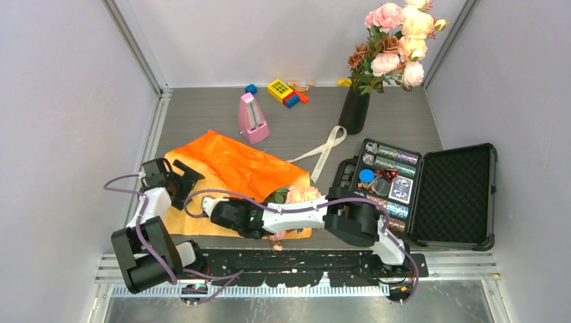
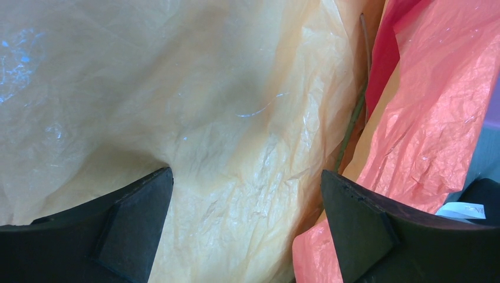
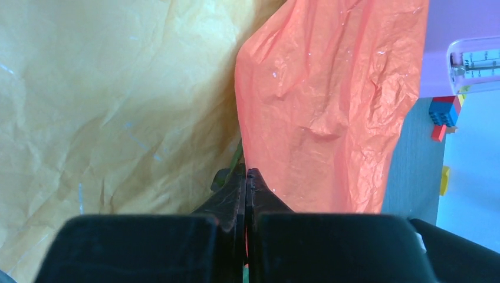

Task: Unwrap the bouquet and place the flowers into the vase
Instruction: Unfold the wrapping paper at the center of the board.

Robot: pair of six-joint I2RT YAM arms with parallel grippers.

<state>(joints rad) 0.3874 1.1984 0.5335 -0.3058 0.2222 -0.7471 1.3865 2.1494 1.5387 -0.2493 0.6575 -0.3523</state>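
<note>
Two grippers were recorded over the orange paper [image 1: 232, 161], which was still partly folded over the bouquet.

Item one: left gripper [image 2: 244, 188]. Its jaws were spread wide and held nothing, hovering above the paper's pale inner sheet near its left edge.

Item two: right gripper [image 3: 246, 177]. Its jaws were pressed fully together at the paper's central fold, where a thin green stem [image 3: 237, 156] ran beside the orange flap. Whether the stem was actually pinched could not be told.

Item three: the flowers. Several pink rose heads [image 1: 303, 195] with leaves lay at the paper's near right corner, partly under the right arm. A full bunch [image 1: 397, 40] stood in the vase [image 1: 355, 111], beyond the paper's far right corner.

Item four: cream ribbon [image 1: 326, 149], loose, off the paper's right edge.

Step in hand, by judgement: the unwrapping was still under way. The next move would lift the paper's flap back off the stems. A carry to the vase neck would come only after the unwrapping, stem end lowered first among the crowded blooms.
</note>
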